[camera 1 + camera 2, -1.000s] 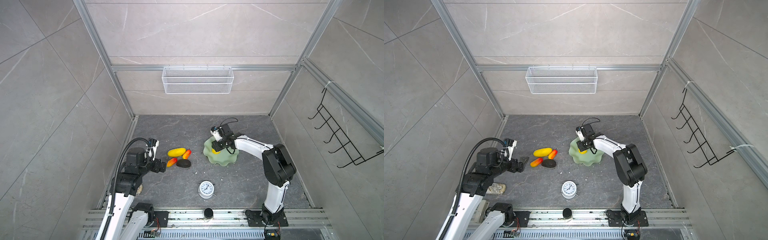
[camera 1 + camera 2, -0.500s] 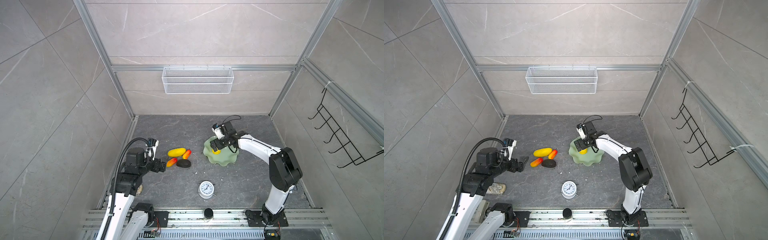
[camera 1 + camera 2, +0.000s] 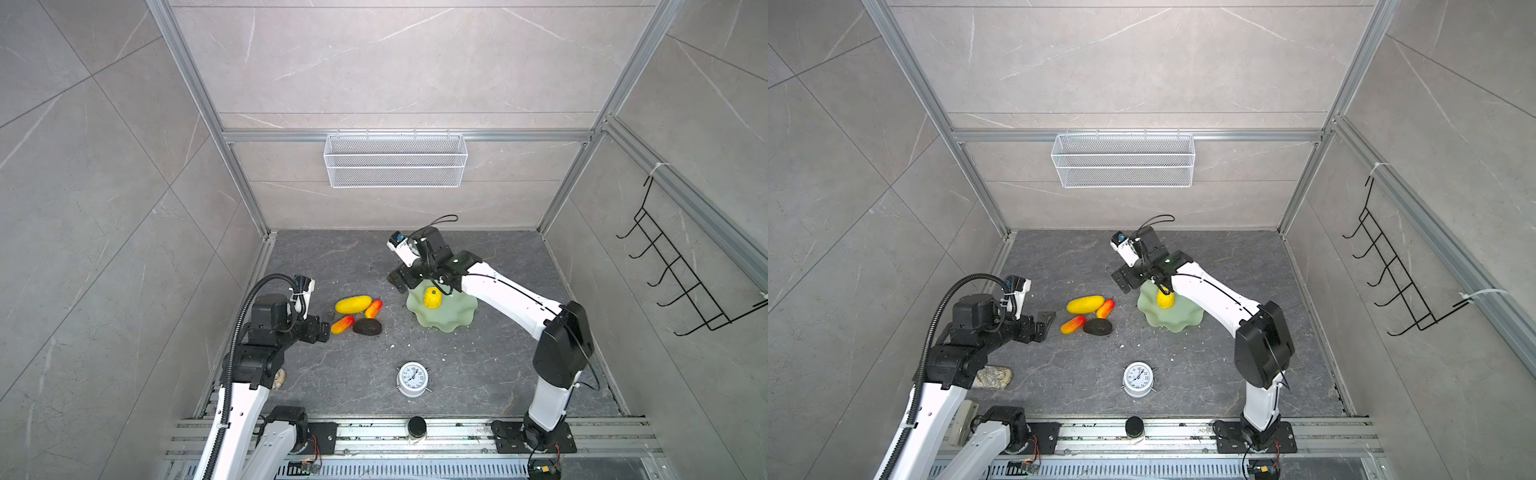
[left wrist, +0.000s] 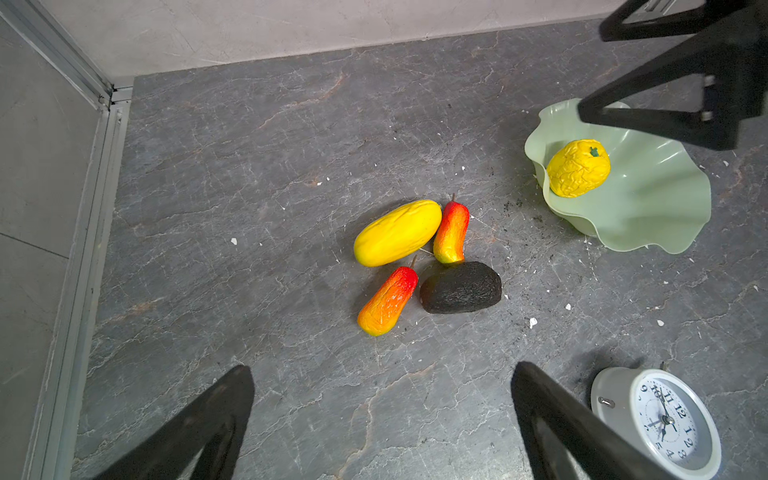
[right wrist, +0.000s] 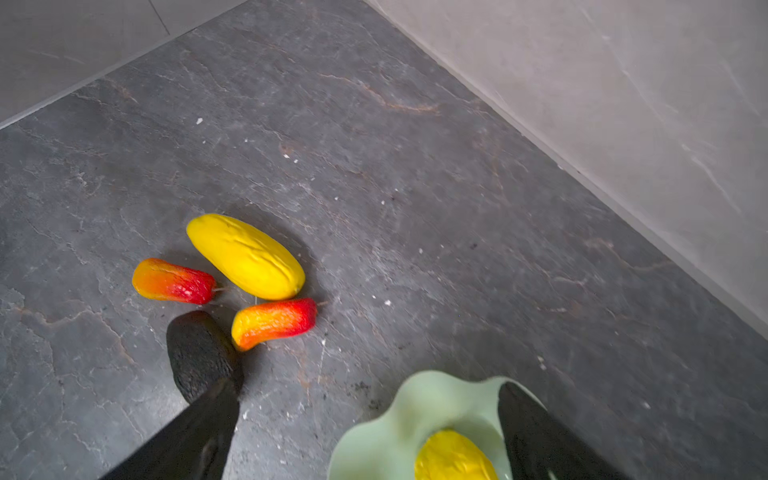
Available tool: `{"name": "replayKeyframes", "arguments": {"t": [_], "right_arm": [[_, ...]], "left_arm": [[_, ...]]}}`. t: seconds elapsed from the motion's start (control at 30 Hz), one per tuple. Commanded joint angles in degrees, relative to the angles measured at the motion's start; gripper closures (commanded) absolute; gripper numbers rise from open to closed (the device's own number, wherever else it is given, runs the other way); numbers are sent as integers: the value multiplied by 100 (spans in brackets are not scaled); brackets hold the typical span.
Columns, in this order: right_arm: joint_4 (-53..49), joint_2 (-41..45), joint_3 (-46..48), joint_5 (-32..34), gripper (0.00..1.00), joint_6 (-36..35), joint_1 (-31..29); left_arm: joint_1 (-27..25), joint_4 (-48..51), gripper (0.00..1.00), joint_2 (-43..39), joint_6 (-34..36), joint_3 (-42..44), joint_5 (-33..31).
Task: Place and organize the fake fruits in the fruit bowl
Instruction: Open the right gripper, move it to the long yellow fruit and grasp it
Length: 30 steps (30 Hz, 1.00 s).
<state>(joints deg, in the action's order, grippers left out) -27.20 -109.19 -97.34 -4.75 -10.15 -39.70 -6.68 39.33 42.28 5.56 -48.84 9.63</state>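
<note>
One fruit [image 3: 432, 298] newly in bowl [image 3: 454, 318]

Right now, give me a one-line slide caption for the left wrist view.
Bumpy yellow fruit in bowl; four fruits clustered on the table ahead of the open left gripper, clock aside.

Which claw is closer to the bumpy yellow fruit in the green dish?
Right. The right gripper hangs open up and to the left of the bumpy yellow fruit; the left gripper sits beyond the four loose fruits, well away.
</note>
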Motion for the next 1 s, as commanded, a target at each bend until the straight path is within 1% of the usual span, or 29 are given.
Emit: {"name": "replayKeyframes", "arguments": {"t": [0.0, 0.1, 0.2, 0.27, 0.37, 0.47, 0.57, 0.63, 0.7, 0.77, 0.87, 0.97], "right_arm": [[-358, -562, -557, -233, 0, -231, -156], [-490, -1002, -1036, -379, 0, -244, -238], [-560, -1396, -1395, -420, 0, -265, -275], [-811, -1656, -1794, -479, 0, -263, -296], [-1106, -2081, -2428, -484, 0, -386, -335], [-1577, -2624, -3318, -454, 0, -418, -371], [-2042, -3132, -4061, -463, 0, -636, -406], [-2229, -3446, -4432, -483, 0, -766, -407], [-2520, -3738, -4898, -647, 0, -815, -407], [-2781, -4080, -5384, -967, 0, -894, -415], [-2787, -4320, -5545, -1256, 0, -984, -451], [-2962, -4531, -5757, -1335, 0, -1132, -461]], "left_arm": [[52, -136, 0, 100, 107, -160, 250], [71, -124, 0, 145, 114, -164, 120], [111, -79, 0, 64, 82, -179, 275], [171, -152, 0, -33, 94, -120, 318], [254, -137, 0, -113, 55, -99, 385], [336, -267, 0, -185, 50, -86, 589], [468, -326, 0, -33, 5, -79, 647], [525, -295, 0, 90, -6, -138, 799], [589, -302, 0, 182, -4, -152, 916], [634, -305, 0, 236, -23, -152, 935], [669, -290, 0, 177, -13, -118, 925], [755, -294, 0, 103, -16, -82, 866]]}}
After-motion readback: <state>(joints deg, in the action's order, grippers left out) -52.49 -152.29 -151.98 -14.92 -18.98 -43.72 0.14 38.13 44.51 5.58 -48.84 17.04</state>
